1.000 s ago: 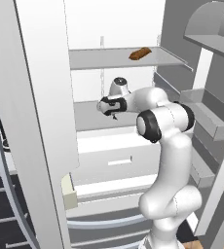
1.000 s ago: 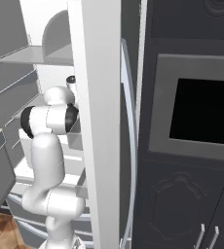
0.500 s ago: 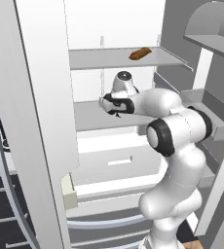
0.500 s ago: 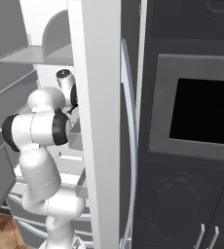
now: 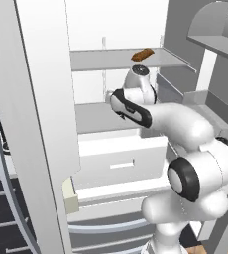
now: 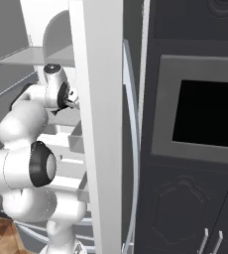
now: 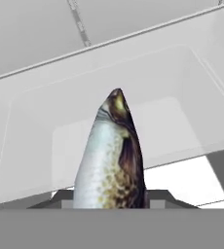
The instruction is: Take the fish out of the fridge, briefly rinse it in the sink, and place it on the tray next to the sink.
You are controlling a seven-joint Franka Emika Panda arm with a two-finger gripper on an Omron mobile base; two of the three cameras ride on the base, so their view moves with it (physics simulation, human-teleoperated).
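**Fish held lengthwise in the gripper inside the fridge**

In the hand view the fish (image 7: pixel 115 160) runs along the line of the gripper, its long axis pointing straight away from the hand, the narrow dark end farthest out and the pale belly turned to the left. The gripper (image 7: pixel 111 206) is closed on its near end, the jaws narrow around the body. The fish hangs above a shallow white bin (image 7: pixel 31 141) with nothing else in it.

Compared with a second ago, the arm's elbow has swung forward and lower toward the cameras, and the hand has pulled back slightly from the shelf.

In the left base view the gripper (image 5: pixel 117 103) sits over the middle shelf (image 5: pixel 93 118) of the fridge (image 5: pixel 41 124). A brown lump (image 5: pixel 142 54) lies on the shelf above.
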